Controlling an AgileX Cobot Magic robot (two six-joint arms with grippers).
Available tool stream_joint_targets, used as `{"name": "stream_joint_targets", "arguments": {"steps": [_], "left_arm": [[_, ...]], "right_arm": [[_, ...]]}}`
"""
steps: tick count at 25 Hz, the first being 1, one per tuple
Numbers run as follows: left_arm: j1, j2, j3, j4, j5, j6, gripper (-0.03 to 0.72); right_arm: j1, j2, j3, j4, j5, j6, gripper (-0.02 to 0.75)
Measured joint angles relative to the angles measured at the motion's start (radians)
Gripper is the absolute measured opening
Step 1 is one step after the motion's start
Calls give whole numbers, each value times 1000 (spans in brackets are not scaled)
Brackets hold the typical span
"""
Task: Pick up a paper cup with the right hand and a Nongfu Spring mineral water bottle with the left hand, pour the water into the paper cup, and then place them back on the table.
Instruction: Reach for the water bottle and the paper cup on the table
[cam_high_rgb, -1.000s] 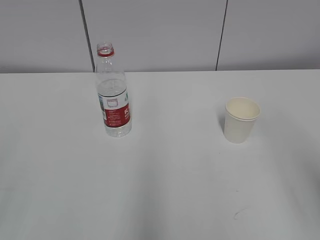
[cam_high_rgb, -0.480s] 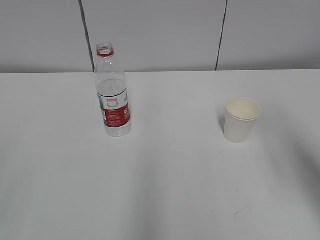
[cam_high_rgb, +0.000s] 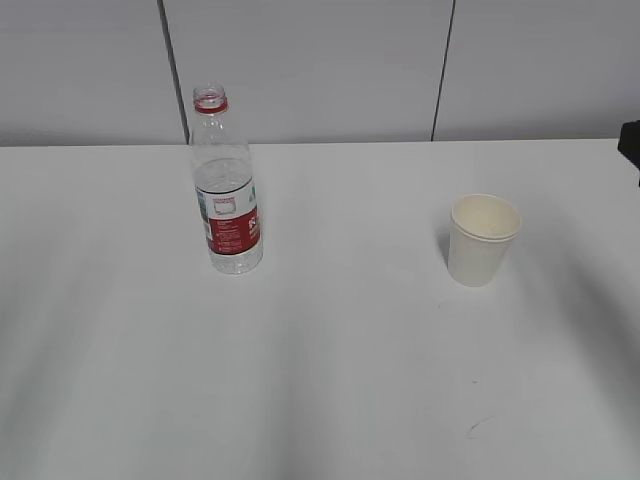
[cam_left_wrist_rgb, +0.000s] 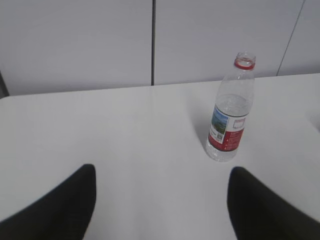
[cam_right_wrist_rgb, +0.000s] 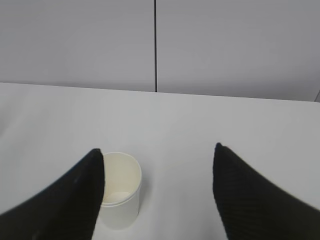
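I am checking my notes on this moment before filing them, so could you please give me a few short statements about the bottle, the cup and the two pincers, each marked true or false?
1. The clear plastic water bottle with the red-and-white label stands upright on the plain white table. True.
2. The bottle's mouth is closed by a cap. False: it is open, with only a red neck ring.
3. The small cream-white paper cup lies on its side. False: it stands upright, mouth up.
4. The left pincer is open and apart from the bottle. True.
5. The right pincer grips the cup. False: it is open and nothing is between its fingers.
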Motion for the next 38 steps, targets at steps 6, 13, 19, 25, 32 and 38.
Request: {"name": "stream_joint_targets", "arguments": {"steps": [6,13,19,25,32,38], "left_arm": [[0,233,1,-197,-240,259,502],[-3,417,85,-317,-612,299,502],[-137,515,190,-314,-836,295,502],[-360,657,266,-288,-1075,282,502],[-424,892,280,-73,-1313,59,502],[-424,1125,280,102,-1588,-98,502]], "right_arm": [[0,110,44,2,-148,21,508],[0,197,93,4,-246,23,508],[0,232,105,2,-274,23,508],[0,269,105,-82,-290,27,508],[0,344,113,-215,-412,118,508],[0,452,182,-285,-635,192,508]]}}
